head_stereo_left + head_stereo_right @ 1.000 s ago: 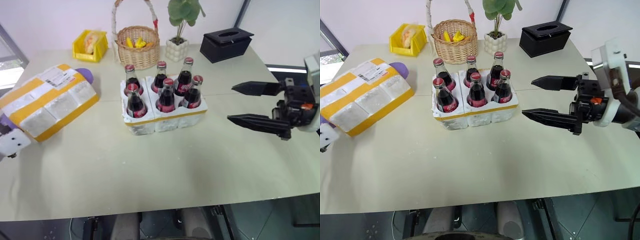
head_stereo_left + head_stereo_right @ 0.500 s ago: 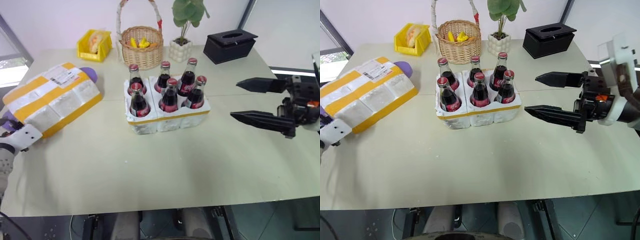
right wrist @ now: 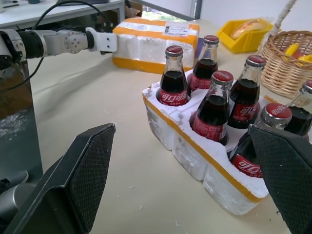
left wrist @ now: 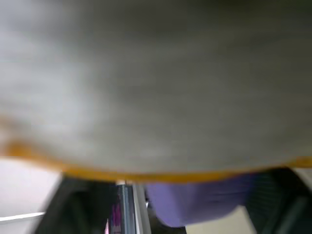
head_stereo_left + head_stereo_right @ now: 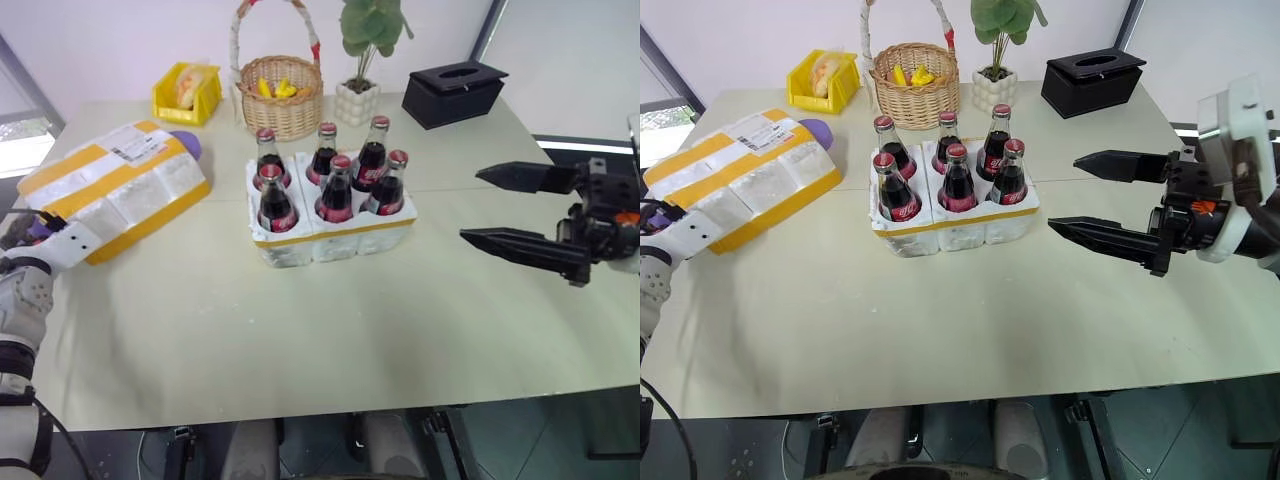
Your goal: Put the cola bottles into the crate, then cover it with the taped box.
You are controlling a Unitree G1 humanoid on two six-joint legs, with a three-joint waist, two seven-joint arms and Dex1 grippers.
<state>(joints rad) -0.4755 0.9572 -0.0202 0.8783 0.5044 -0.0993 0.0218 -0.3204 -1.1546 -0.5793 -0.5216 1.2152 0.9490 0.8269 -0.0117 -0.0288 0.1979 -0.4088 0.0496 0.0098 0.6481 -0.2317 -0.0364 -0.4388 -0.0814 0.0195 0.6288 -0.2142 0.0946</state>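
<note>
The taped box (image 5: 115, 190) lies at ten o'clock on the table, and the left gripper (image 5: 40, 232) touches its near end; whether its jaws grip, I cannot tell. The right gripper (image 5: 515, 210) waits at three o'clock with jaws wide open and empty, beside the crate (image 5: 335, 235) holding six cola bottles (image 5: 333, 190).

Between two wide-spread black textured fingers (image 3: 83, 170) stood a low white foam crate (image 3: 195, 161) with a yellow tape band, on a pale table (image 3: 112, 146). Six small glass bottles of dark cola (image 3: 212, 114), red-capped and red-labelled, sat upright in its wells. Beyond it lay a large white foam box wrapped in yellow tape (image 3: 156, 41), a white robot arm (image 3: 63, 41) touching its near end. A woven basket (image 3: 287, 56) and a yellow bin (image 3: 246, 34) stood behind.
</note>
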